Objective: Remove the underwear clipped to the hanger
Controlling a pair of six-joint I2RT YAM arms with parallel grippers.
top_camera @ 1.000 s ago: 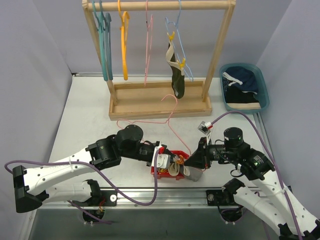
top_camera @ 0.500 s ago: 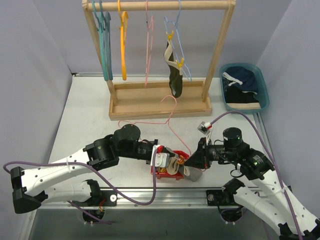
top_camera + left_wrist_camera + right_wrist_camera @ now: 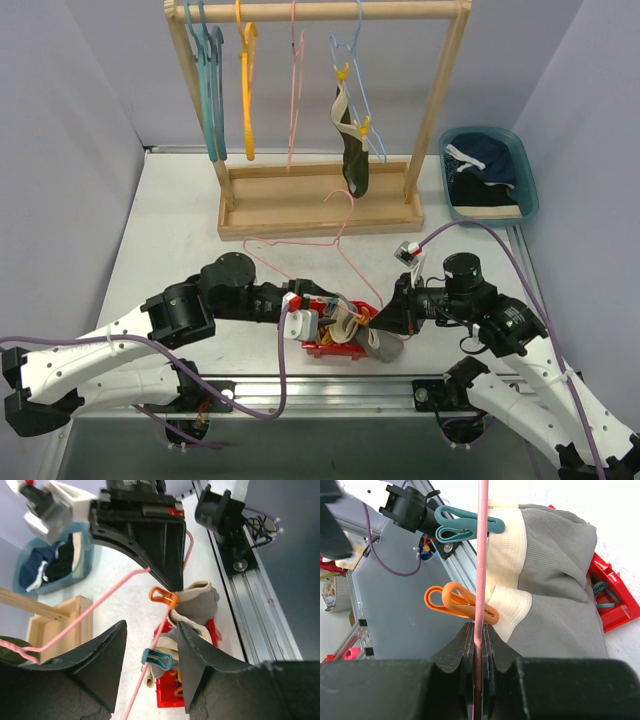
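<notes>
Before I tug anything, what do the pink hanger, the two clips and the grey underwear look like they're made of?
The pink hanger: thin, smooth, evenly coloured rod, probably coated wire, though plastic is possible. The orange clip and the teal clip: glossy moulded plastic, by their shine. The grey underwear: soft, matte, ribbed knit cloth, with a pale ribbed waistband, likely elastic.

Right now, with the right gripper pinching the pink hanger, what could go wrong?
1. The right gripper grips only the thin wire of the pink hanger; tugging the grey underwear may twist or slip it.
2. The teal clip and orange clip both bite the waistband; pulling cloth first could strain it.
3. The open left gripper straddles the wire and might close on it, not a clip.
</notes>
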